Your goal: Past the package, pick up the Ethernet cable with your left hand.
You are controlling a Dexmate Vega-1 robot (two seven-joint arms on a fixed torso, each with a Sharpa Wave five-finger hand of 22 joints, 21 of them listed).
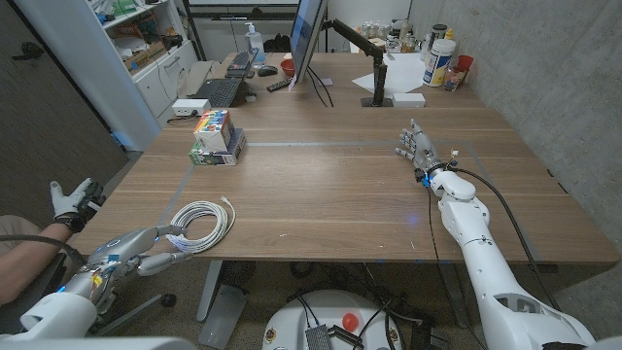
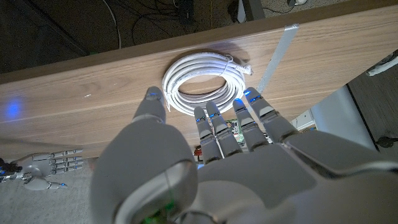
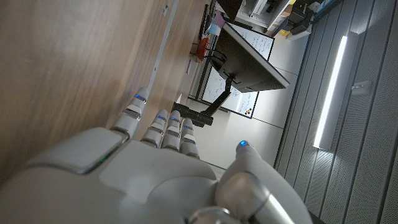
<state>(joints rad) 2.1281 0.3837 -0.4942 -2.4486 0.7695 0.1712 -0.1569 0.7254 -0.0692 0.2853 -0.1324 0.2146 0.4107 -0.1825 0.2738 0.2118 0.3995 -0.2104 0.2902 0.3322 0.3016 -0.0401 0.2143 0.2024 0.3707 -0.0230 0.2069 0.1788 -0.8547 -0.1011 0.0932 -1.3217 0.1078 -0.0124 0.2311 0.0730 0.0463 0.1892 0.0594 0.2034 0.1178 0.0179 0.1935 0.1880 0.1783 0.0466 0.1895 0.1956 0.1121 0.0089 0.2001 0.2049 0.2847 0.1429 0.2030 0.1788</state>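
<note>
A: Where is the coiled white Ethernet cable (image 1: 202, 223)?

B: Flat on the wooden table (image 1: 330, 194), near its front left corner, coil closed, with 1 plug end poking out on the far side. In the left wrist view the cable (image 2: 201, 82) lies just past the fingertips (image 2: 153, 95).

A: And the left hand (image 1: 155, 247)?

B: At the table's front edge, just beside the coil, fingers stretched out and apart towards it, holding nothing. I cannot tell whether the tips touch the cable.

A: The package?

B: A colourful printed box (image 1: 213, 127) stands on a flatter box, further back on the left side, well apart from the cable.

A: The right hand (image 1: 416, 147)?

B: It is held above the table on the right side, fingers straight and close together, pointing away from the robot, nothing in it. The right wrist view shows the same hand (image 3: 155, 162) with wood beside its fingers.

A: Anything else?

B: A person's gloved hand (image 1: 74, 201) at the left edge, off the table. A monitor (image 1: 307, 39) and keyboard (image 1: 222, 90) at the far end.
</note>
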